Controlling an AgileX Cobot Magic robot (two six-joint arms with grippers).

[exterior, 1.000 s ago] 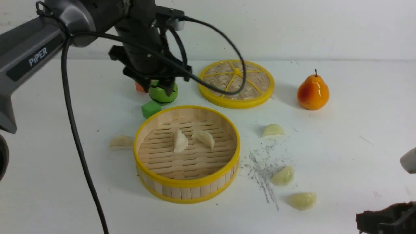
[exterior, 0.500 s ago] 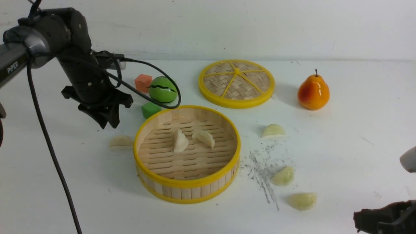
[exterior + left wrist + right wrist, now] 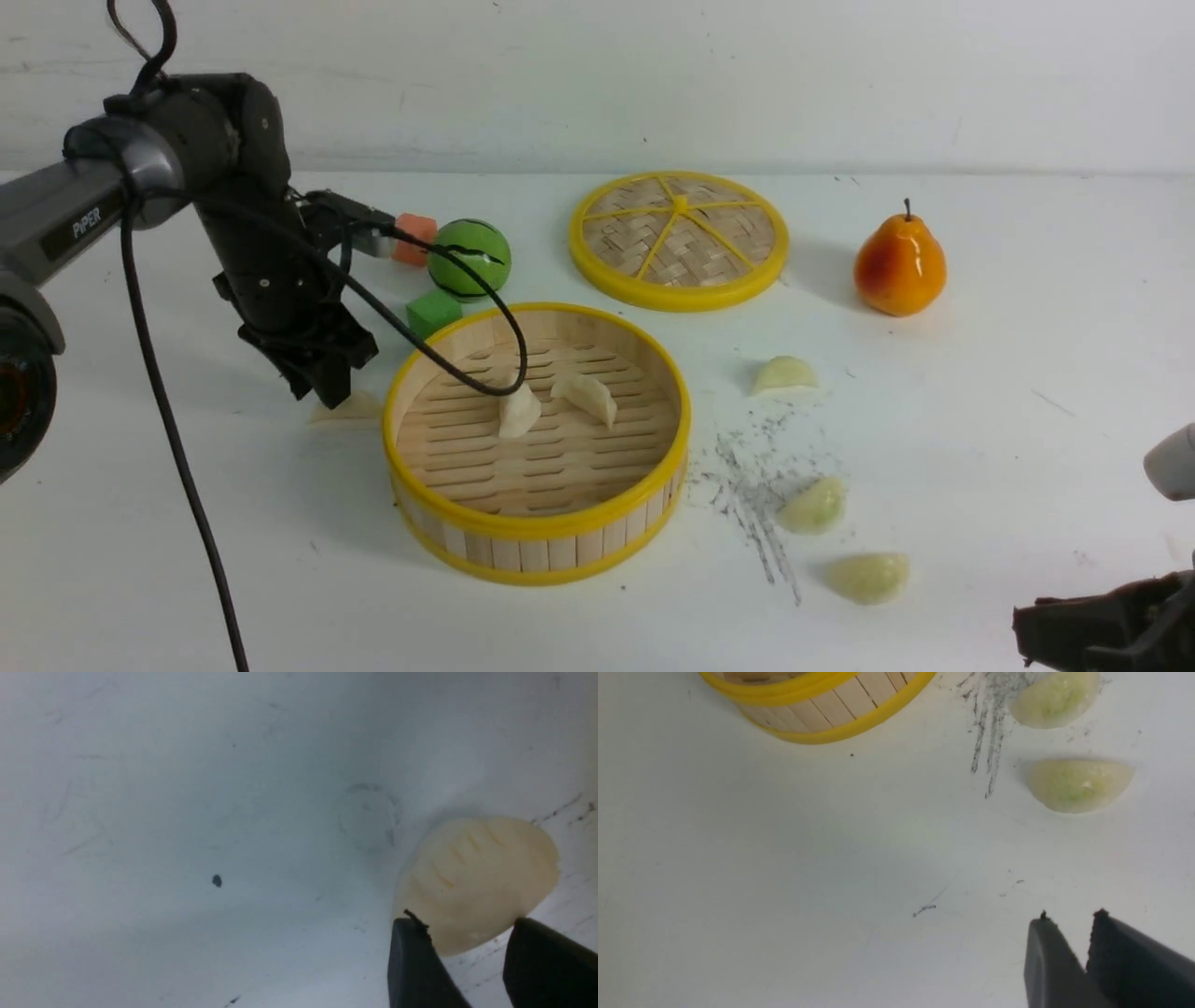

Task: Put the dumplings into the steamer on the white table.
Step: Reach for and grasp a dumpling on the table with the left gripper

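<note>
**Front view:** The left gripper (image 3: pixel 322 381) points down at a cream dumpling (image 3: pixel 358 408) lying on the white table (image 3: pixel 980 401), just beside the steamer (image 3: pixel 537 530), a round bamboo basket with slatted floor and yellow rims. Two pleated cream dumplings (image 3: pixel 518 411) rest inside it. Three pale dumplings (image 3: pixel 785 374) lie on the table to its right, near grey scuffs (image 3: pixel 756 504).

**Left wrist view:** The black jaws stand partly apart over the crescent's smooth edge; whether they pinch it cannot be told.

**Right wrist view:** The right gripper (image 3: pixel 1069 917) hovers above the table, jaws a narrow slit apart, holding nothing. Two glossy green dumplings and the steamer's wood-strip wall lie beyond.
</note>
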